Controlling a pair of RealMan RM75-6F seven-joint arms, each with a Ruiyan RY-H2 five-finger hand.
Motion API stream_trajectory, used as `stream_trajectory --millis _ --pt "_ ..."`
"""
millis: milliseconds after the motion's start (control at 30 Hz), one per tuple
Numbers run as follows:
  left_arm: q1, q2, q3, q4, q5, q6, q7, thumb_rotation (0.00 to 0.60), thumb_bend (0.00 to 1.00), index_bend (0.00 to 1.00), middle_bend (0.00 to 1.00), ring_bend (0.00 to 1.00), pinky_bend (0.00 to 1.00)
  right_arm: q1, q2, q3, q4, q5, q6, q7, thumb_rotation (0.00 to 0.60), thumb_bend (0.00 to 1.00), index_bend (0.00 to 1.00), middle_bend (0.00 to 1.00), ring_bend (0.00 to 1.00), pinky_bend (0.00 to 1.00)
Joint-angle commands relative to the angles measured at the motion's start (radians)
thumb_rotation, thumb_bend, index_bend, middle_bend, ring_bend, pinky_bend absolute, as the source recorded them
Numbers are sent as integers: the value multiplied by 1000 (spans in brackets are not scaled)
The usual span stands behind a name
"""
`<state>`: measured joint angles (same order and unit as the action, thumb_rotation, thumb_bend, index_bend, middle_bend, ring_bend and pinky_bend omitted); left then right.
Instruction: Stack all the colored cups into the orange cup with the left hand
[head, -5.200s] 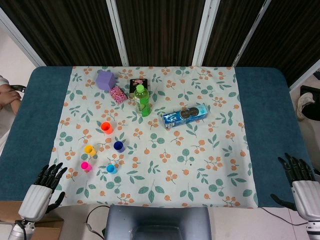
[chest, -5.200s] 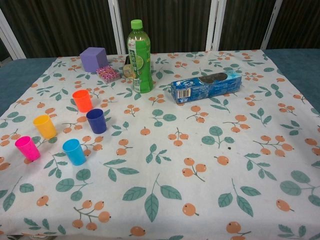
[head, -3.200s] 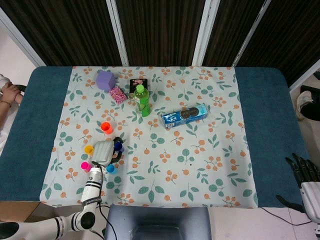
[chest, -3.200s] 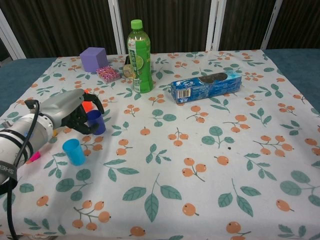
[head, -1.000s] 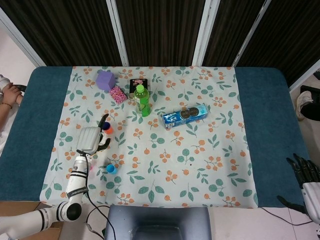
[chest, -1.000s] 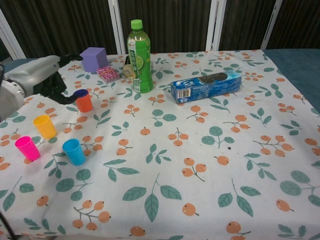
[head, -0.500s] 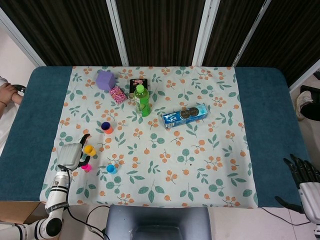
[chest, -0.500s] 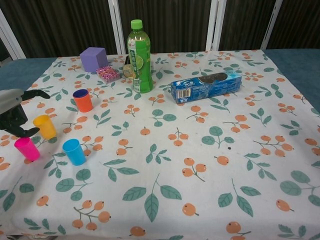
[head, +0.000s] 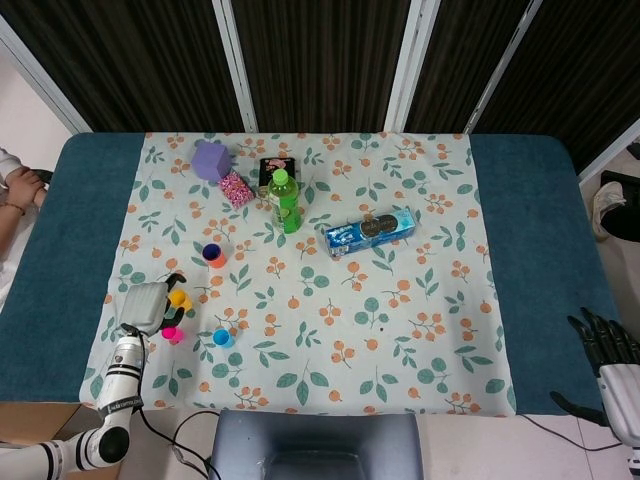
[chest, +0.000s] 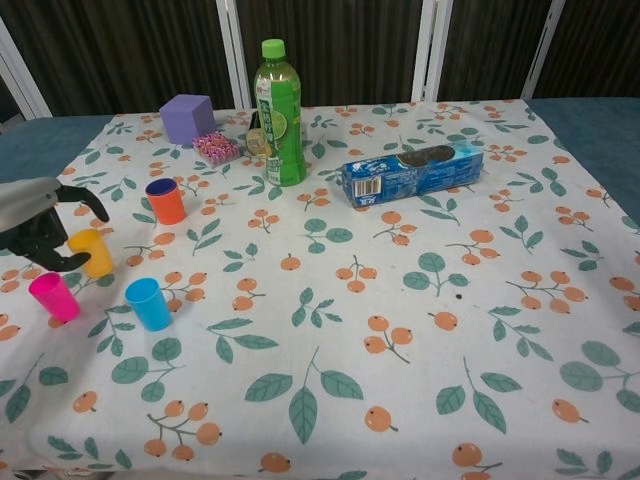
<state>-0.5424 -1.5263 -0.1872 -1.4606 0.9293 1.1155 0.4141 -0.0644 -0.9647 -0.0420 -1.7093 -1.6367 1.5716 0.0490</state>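
The orange cup (head: 213, 254) (chest: 165, 200) stands upright on the flowered cloth with the dark blue cup nested inside it. Nearer the front left stand the yellow cup (head: 181, 298) (chest: 95, 252), the pink cup (head: 171, 333) (chest: 54, 296) and the light blue cup (head: 222, 338) (chest: 149, 303), each apart from the others. My left hand (head: 145, 305) (chest: 35, 230) sits just left of the yellow cup, its fingers curving around the cup and closing on it. My right hand (head: 610, 360) hangs off the table's lower right corner, fingers spread and holding nothing.
A green bottle (head: 284, 200) (chest: 279, 110) stands behind the cups. A blue cookie pack (head: 369, 232) (chest: 412, 172) lies to its right. A purple cube (head: 211, 160), a pink-dotted box (head: 235, 187) and a black box (head: 275, 168) sit at the back left.
The dark blue cup went into the orange cup and my left hand let go. The hand then dropped back toward the front left and has just closed in on the yellow cup.
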Motion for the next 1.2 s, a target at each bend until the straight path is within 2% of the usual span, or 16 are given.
stream_trajectory --millis 33,133,400,500,733,900,1200 --pt "-5 -5 -3 9 -7 -7 2 600 352 359 1000 1000 1000 0 0 0 0 0 1 1 600 196 0 0 0 0" --pt "-7 -7 -4 16 -14 -17 -2 600 351 433 1000 1000 1000 0 1 1 0 2 1 2 600 196 0 0 0 0" --pt "-9 -12 -10 29 -7 -19 -22 600 347 527 1000 1000 1000 0 0 1 0 2 0 0 600 196 0 0 0 0" --pt "-15 -8 -29 31 4 -3 -31 600 351 558 1000 1000 1000 0 0 1 -1 2 0 -1 600 196 0 0 0 0" --pt "-80 -7 -139 18 14 46 -23 600 356 566 1000 1000 1000 2 -2 2 -2 7 -6 -9 600 196 0 0 0 0" --pt "-148 -51 -189 63 -25 46 35 600 357 566 1000 1000 1000 2 0 4 -3 10 -4 -5 600 196 0 0 0 0" --pt "-194 -125 -185 182 -72 15 58 600 359 566 1000 1000 1000 2 8 7 -2 18 -4 8 600 196 0 0 0 0"
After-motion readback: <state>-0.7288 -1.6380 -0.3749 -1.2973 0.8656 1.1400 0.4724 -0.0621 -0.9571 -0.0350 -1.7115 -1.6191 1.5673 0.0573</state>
